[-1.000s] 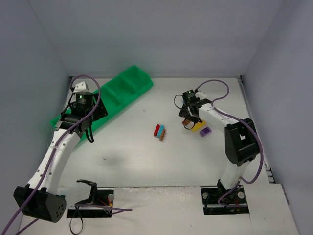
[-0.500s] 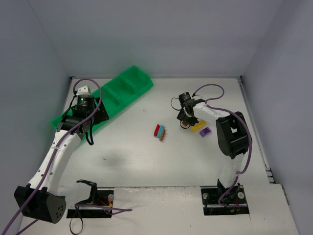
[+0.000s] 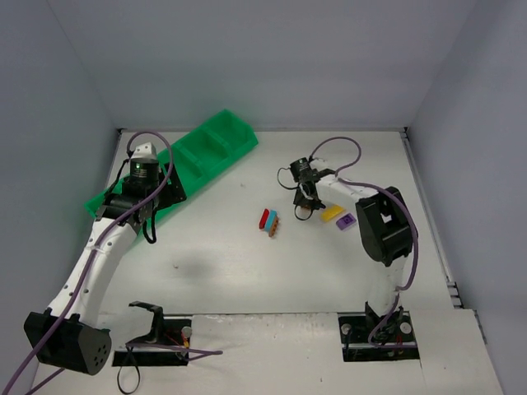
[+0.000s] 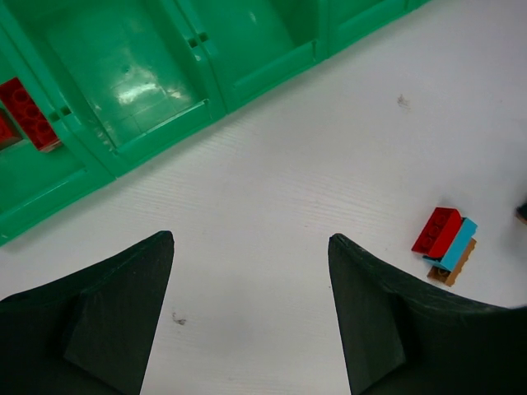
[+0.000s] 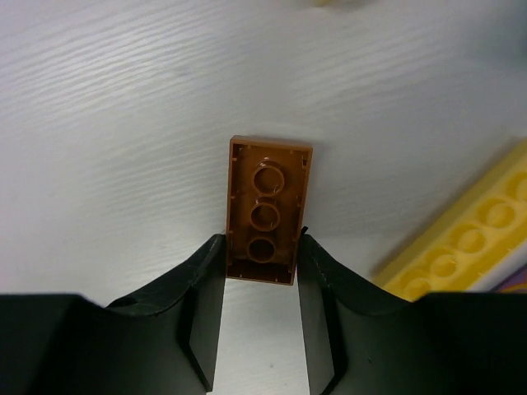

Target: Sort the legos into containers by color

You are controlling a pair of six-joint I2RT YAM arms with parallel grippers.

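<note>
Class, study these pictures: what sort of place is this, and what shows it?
Probably a robotics lab test cell: two robot arms bolted to a white table, plain walls boxing it in, and a green tray with Lego bricks set out, one brown brick in the right gripper.

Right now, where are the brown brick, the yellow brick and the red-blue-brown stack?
brown brick (image 5: pixel 265 210): right wrist view, middle of its hollow underside.
yellow brick (image 5: pixel 463 245): right wrist view, its holed face.
red-blue-brown stack (image 4: pixel 451 247): left wrist view, blue middle brick.

Brown lego (image 5: pixel 263 210) gripped, red lego (image 4: pixel 30 112) in tray (image 4: pixel 132 78)
</note>
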